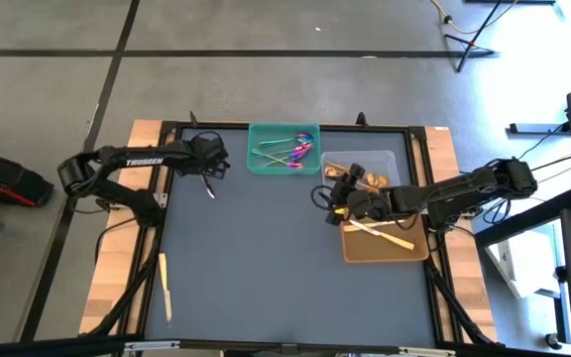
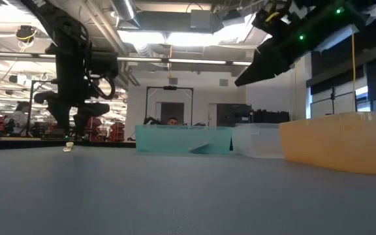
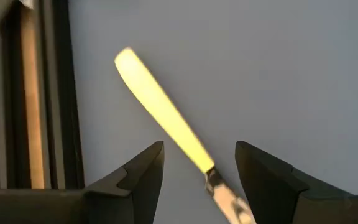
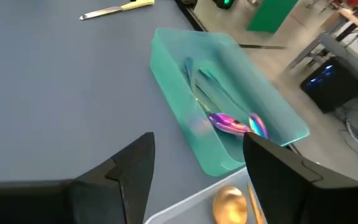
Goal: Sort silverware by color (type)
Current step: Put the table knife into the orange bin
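Observation:
A pale yellow knife (image 3: 160, 109) with a silver blade lies flat on the grey mat near its far left corner; the right wrist view also shows this knife (image 4: 120, 7). My left gripper (image 3: 199, 149) hovers over it, open, one finger on either side of the handle-blade joint. In the low view my left gripper (image 2: 70, 127) hangs just above the knife (image 2: 68, 149). My right gripper (image 1: 327, 198) is open and empty, raised beside the clear tray (image 1: 390, 157). Another pale yellow knife (image 1: 166, 288) lies at the mat's left edge.
The green tray (image 1: 256, 149) at the far edge holds purple-headed spoons (image 4: 232, 124). The clear tray holds gold spoons (image 1: 350, 177). The orange tray (image 1: 419, 253) on the right holds pale yellow knives (image 1: 380, 233). The mat's middle and near part are bare.

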Robot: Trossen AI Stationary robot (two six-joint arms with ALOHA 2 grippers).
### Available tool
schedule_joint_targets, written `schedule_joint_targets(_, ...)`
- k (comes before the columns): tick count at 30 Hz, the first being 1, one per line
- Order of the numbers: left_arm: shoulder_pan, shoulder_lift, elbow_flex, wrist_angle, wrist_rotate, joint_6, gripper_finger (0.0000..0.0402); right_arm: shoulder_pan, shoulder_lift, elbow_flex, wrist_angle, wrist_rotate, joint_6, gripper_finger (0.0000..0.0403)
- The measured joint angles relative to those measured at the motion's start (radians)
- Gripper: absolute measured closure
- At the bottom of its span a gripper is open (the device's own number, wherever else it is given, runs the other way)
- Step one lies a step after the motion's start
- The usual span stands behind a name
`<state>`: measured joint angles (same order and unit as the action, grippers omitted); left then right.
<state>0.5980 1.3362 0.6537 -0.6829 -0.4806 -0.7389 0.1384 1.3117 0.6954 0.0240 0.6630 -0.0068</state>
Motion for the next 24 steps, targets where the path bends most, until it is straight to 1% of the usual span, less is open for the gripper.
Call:
schedule_joint_targets(5, 0.046, 0.049, 0.000, -0.009, 0.037, 0.008, 0.0207, -0.008, 0.000, -0.003, 0.030, -0.024, -0.003, 0.0171)
schedule_joint_targets(8, 0.059, 0.102, 0.000, 0.000, 0.066, 0.009, 0.0207, -0.008, 0.000, -0.003, 0.044, -0.090, -0.017, 0.0171)
schedule_joint_targets(10, 0.064, 0.142, 0.001, 0.023, 0.090, 0.020, 0.0207, -0.008, 0.000, -0.003, 0.042, -0.116, -0.019, 0.0171)
schedule_joint_targets(15, 0.064, 0.202, 0.008, 0.043, 0.098, 0.094, 0.0213, -0.008, 0.000, -0.003, 0.044, -0.118, -0.022, 0.0172)
schedule_joint_targets(18, 0.061, 0.204, 0.008, 0.045, 0.099, 0.097, 0.0239, -0.008, 0.000, -0.003, 0.079, -0.118, -0.031, 0.0172)
schedule_joint_targets(24, 0.042, 0.192, 0.002, 0.053, 0.098, 0.144, 0.0322, -0.008, 0.000, -0.003, 0.144, -0.142, -0.086, 0.0172)
